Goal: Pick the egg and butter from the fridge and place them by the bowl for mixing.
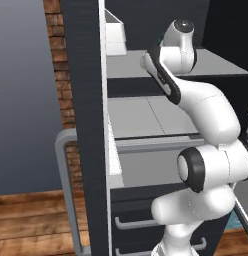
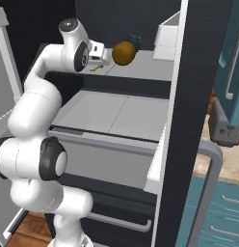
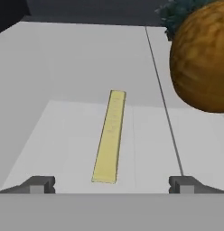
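Now your pincer (image 3: 112,185) gapes wide over the butter (image 3: 110,136) on the fridge shelf (image 3: 64,67), fruit (image 3: 202,56) right.

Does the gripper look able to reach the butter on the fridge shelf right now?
Probably yes: the open gripper lines up with the butter, bare shelf between; the orange fruit sits off to one side.

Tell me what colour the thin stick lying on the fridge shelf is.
Pale yellow. The thin rectangular butter stick shows best in the hand view, lying flat on the pale grey shelf.
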